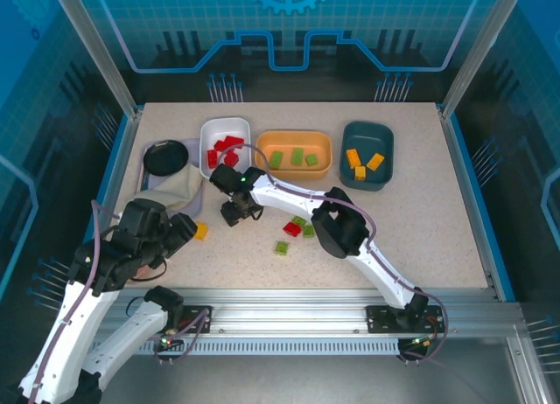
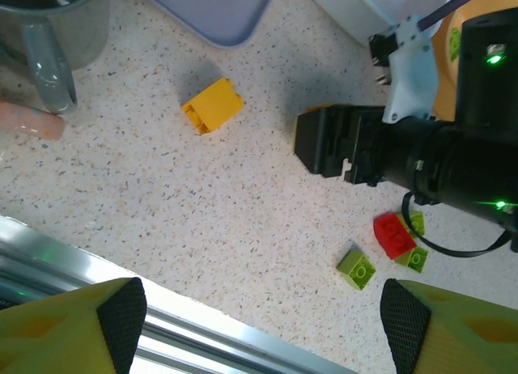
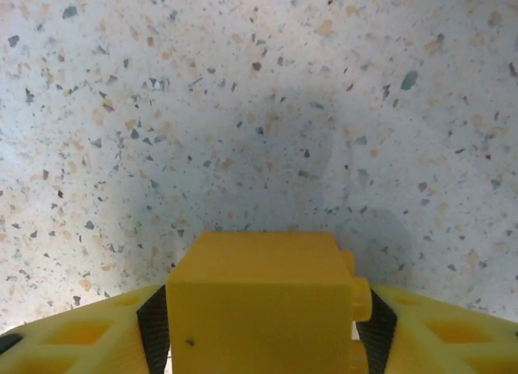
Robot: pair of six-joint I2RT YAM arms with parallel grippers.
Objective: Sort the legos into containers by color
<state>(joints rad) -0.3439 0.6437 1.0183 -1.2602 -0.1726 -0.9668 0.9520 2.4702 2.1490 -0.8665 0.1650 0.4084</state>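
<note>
- Right gripper, centre-left of the top view, pinches the held yellow brick between both pads, low over the speckled table.
- Yellows sit in the dark teal bowl, upper right, so it likely goes there.
- Lift before swinging right; the path crosses the red brick and green bricks.
- Pass over the orange bowl, which holds greens. Don't drop early.
- Release low inside the teal rim so it can't bounce.
- Left gripper is spread wide and holds nothing.
- The loose yellow brick lies near it, upper left of its view.
</note>
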